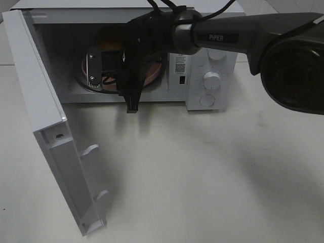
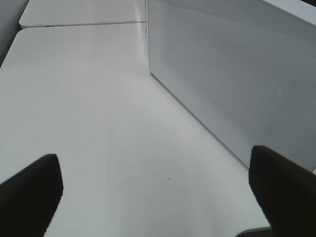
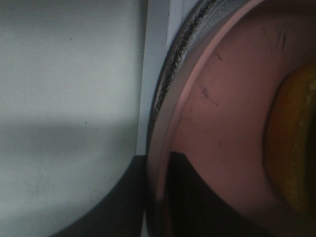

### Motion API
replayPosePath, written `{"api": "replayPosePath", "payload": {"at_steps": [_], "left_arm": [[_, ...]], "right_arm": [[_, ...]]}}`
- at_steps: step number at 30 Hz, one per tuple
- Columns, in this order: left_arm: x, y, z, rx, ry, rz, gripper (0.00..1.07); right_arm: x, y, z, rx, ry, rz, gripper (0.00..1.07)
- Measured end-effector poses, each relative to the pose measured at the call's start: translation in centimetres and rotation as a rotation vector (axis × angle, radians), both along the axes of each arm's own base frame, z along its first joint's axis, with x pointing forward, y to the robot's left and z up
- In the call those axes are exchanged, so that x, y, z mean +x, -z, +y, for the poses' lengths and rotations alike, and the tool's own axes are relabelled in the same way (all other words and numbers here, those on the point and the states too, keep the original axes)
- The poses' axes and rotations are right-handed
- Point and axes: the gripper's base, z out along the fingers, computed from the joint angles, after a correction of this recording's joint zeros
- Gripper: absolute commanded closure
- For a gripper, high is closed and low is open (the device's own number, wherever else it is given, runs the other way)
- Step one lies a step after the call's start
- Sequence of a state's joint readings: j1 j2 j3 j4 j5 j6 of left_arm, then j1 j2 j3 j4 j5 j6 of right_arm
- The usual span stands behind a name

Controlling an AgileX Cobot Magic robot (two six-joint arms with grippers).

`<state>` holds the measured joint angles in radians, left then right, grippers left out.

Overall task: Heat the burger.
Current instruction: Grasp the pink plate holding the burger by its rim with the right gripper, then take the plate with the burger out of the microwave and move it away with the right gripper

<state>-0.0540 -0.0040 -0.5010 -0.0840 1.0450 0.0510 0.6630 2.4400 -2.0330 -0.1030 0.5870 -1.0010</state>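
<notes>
The burger [image 1: 108, 38] sits on a pink plate [image 1: 153, 76] inside the open microwave [image 1: 200, 101], mostly hidden behind my right arm. In the right wrist view only a yellow-brown edge of the burger [image 3: 296, 148] shows on the plate [image 3: 222, 123]. My right gripper [image 1: 130, 98] reaches across to the microwave's opening and is shut on the plate's near rim, which sits between its two dark fingers [image 3: 158, 197]. My left gripper [image 2: 158, 197] is open and empty, low over the table beside the door's outer face; it is out of the exterior high view.
The microwave door [image 1: 40, 101] stands swung open at the left, its perforated outer panel [image 2: 237, 74] close to my left gripper. Two knobs [image 1: 211, 79] are on the control panel at the right. The white table [image 1: 202, 177] spreads in front.
</notes>
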Motion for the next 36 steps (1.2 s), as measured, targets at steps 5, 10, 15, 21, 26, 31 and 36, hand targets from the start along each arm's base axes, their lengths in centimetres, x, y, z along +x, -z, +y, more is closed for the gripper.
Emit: {"api": "replayPosePath", "payload": {"at_steps": [5,10,15,21,26,31,36], "left_arm": [[0.0,0.0,0.0,0.0,0.0,0.0,0.1],[0.0,0.0,0.0,0.0,0.0,0.0,0.1],[0.0,0.0,0.0,0.0,0.0,0.0,0.1],[0.0,0.0,0.0,0.0,0.0,0.0,0.1],[0.0,0.0,0.0,0.0,0.0,0.0,0.1],[0.0,0.0,0.0,0.0,0.0,0.0,0.1],[0.0,0.0,0.0,0.0,0.0,0.0,0.1]], "right_arm": [[-0.1,-0.4,-0.1,-0.002,0.001,0.001,1.07],[-0.1,-0.6,-0.1,-0.006,0.0,0.001,1.07],[-0.2,-1.7,-0.1,0.004,-0.002,-0.02,1.07],[-0.6,-2.0,0.0,-0.014,-0.007,-0.004,1.07],[-0.8,-2.1,0.0,-0.018,-0.008,0.001,1.07],[-1.6,-2.2,-0.6,-0.022,-0.013,0.004,1.07],[-2.4,-2.4,-1.2,-0.025,-0.021,-0.002,1.07]]}}
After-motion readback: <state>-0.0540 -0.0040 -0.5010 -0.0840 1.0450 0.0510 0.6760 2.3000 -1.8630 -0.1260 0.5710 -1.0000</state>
